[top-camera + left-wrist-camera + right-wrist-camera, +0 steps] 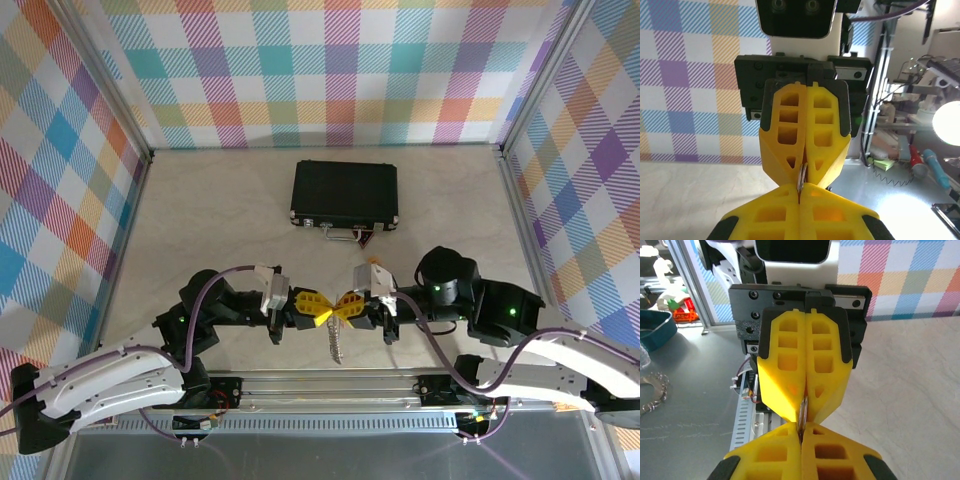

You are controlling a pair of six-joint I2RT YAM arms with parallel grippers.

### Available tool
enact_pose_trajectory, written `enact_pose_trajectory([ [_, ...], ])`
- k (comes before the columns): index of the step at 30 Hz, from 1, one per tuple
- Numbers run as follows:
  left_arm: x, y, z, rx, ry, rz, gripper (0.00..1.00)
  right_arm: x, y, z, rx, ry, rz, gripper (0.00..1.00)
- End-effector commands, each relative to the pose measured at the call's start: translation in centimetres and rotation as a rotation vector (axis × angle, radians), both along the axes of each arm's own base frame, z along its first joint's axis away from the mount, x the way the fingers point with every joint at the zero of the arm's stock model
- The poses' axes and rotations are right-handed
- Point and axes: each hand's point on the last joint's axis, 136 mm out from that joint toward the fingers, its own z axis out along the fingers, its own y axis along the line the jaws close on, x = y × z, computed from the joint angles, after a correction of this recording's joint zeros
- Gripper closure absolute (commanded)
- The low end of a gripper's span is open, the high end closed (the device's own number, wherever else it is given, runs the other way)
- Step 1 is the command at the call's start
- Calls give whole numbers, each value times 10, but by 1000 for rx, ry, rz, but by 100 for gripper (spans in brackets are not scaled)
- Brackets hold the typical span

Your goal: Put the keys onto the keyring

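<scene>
My two grippers meet tip to tip high over the table's near middle. The left gripper (316,306) and the right gripper (347,305) are both shut on the keyring (337,343), whose grey bumpy length hangs down below the fingertips. In the left wrist view my own yellow fingertips (801,192) and the right gripper (805,167) facing them pinch a thin double metal rim of the keyring (802,176). The right wrist view has the same rim (802,412) between both pairs of tips. A small reddish piece (367,237), perhaps the key, lies at the black case's front.
A closed black case (345,192) lies flat at the table's far middle, with a metal handle (340,232) on its near side. Checked walls (320,70) close in the back and both sides. An aluminium rail (330,385) runs along the near edge between the arm bases.
</scene>
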Motion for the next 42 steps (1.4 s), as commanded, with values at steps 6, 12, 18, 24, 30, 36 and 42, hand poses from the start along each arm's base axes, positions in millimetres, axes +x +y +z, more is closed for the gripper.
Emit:
enact_pose_trajectory([
  [6, 29, 14, -32, 252, -78, 208, 91, 6, 8, -18, -174, -23, 10, 100],
  [12, 27, 13, -33, 255, -77, 191, 100, 6, 14, -23, -213, -20, 28, 100],
  [18, 8, 12, -5, 104, -66, 97, 100, 2, 15, -12, -135, -12, 36, 95],
  [24, -15, 9, 25, -57, -45, -52, 100, -10, 10, 8, 6, 2, 70, 89],
  [30, -16, 2, 29, -131, -7, -101, 100, -15, 10, 11, 28, 18, 93, 86],
  [36, -14, 5, 35, -169, -6, -84, 100, -18, 2, 17, 66, 14, 90, 82],
  [42, -12, 7, 37, -168, -10, -63, 100, -19, -7, 24, 105, -2, 75, 78],
])
